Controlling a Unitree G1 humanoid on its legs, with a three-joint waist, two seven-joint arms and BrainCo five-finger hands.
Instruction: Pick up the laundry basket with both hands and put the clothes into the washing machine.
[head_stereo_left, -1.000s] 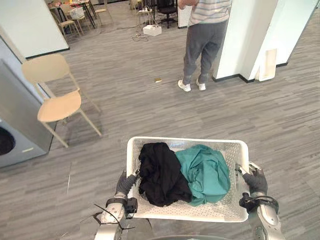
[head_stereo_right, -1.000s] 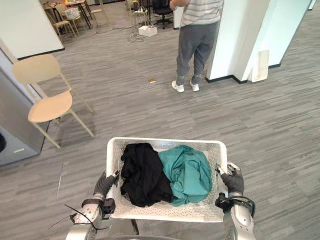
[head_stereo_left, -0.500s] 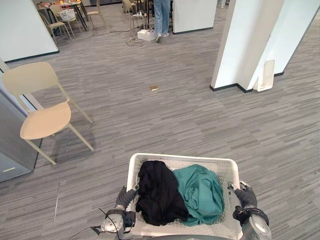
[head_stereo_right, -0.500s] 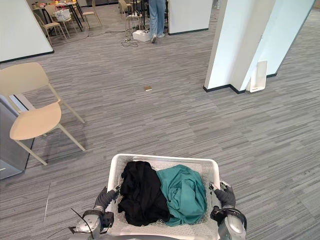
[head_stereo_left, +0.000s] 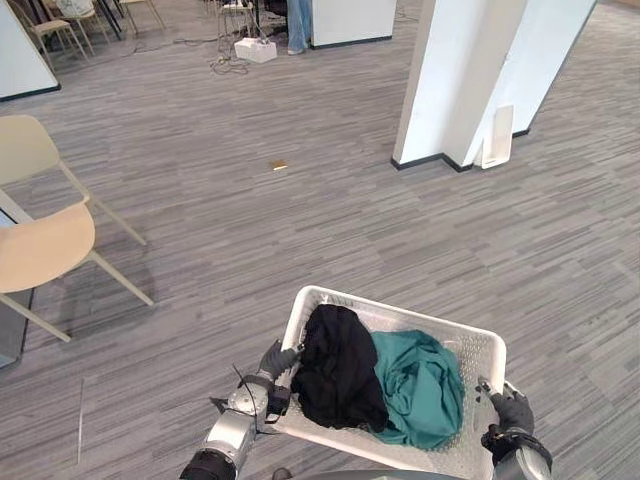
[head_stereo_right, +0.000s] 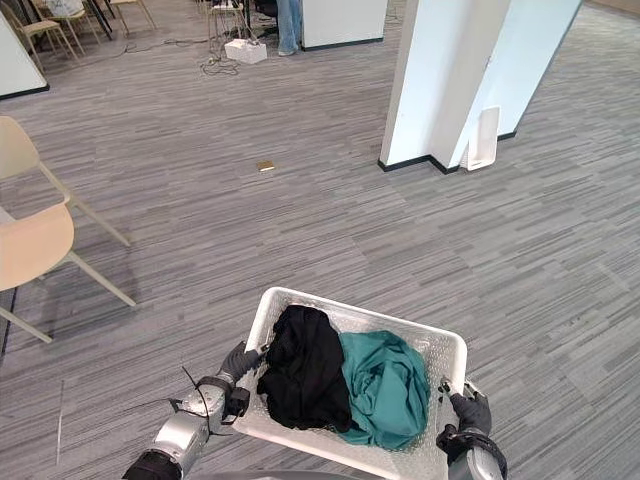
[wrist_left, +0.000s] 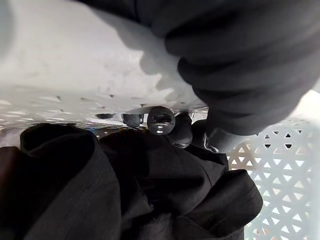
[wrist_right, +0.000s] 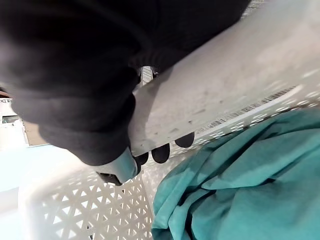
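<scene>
A white perforated laundry basket (head_stereo_left: 342, 302) is held up in front of me, tilted, with a black garment (head_stereo_left: 337, 367) on its left side and a teal garment (head_stereo_left: 420, 385) on its right. My left hand (head_stereo_left: 274, 359) is shut on the basket's left rim; in the left wrist view its fingertips (wrist_left: 161, 120) hook over the rim (wrist_left: 75, 80) above the black garment (wrist_left: 125, 190). My right hand (head_stereo_left: 511, 411) is shut on the right rim; its fingertips (wrist_right: 161, 152) curl under the rim (wrist_right: 220, 95) beside the teal garment (wrist_right: 235, 185).
A beige chair (head_stereo_left: 40, 240) stands at the left on the grey plank floor. A white pillar (head_stereo_left: 455, 75) rises at the back right. A person's legs (head_stereo_left: 298, 20), a white box (head_stereo_left: 256, 49) and more chairs (head_stereo_left: 60, 12) are far back. A small object (head_stereo_left: 279, 165) lies on the floor.
The camera has swung right: the chair slid toward the left edge and the grey machine has nearly left the picture. The basket now sits tilted, and both hands keep their hold on its rims.
</scene>
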